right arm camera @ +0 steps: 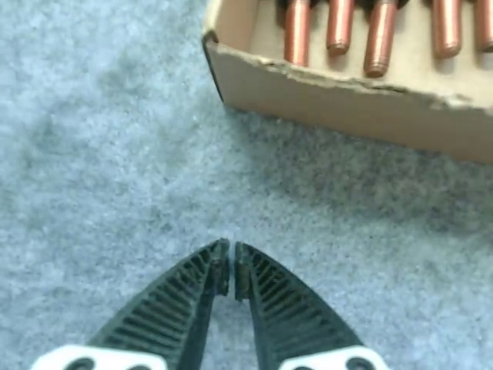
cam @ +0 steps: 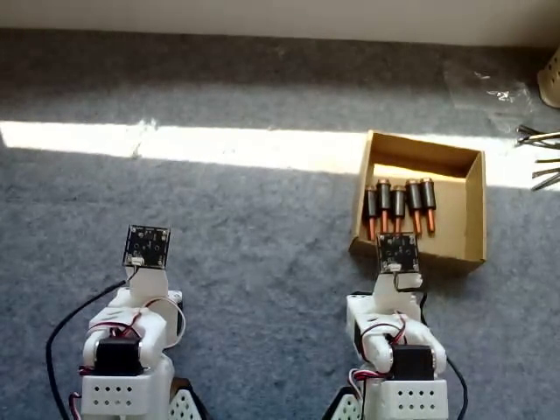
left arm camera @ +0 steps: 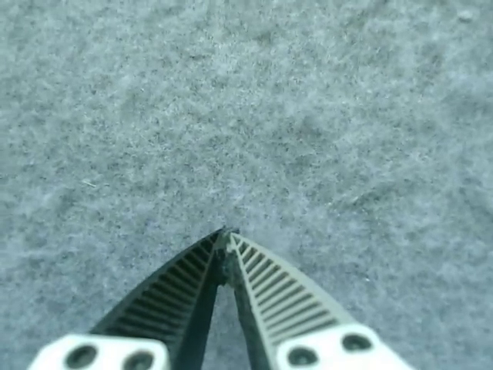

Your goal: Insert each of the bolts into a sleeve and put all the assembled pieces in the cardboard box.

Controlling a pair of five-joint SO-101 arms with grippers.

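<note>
Presently five copper-tipped assembled pieces lie in the cardboard box, right of centre; left tool and right tool, ribbed, are pressed together over open fuzzy grey tabletop.

A grey, short-pile carpet covered the bench. A bright band of sunlight crossed it, and a pale cream strip ran along its far edge.

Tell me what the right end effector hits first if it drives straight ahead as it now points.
Probably the carpet, close below the shut right end effector; the near wall of the cardboard box lies farther ahead.
</note>
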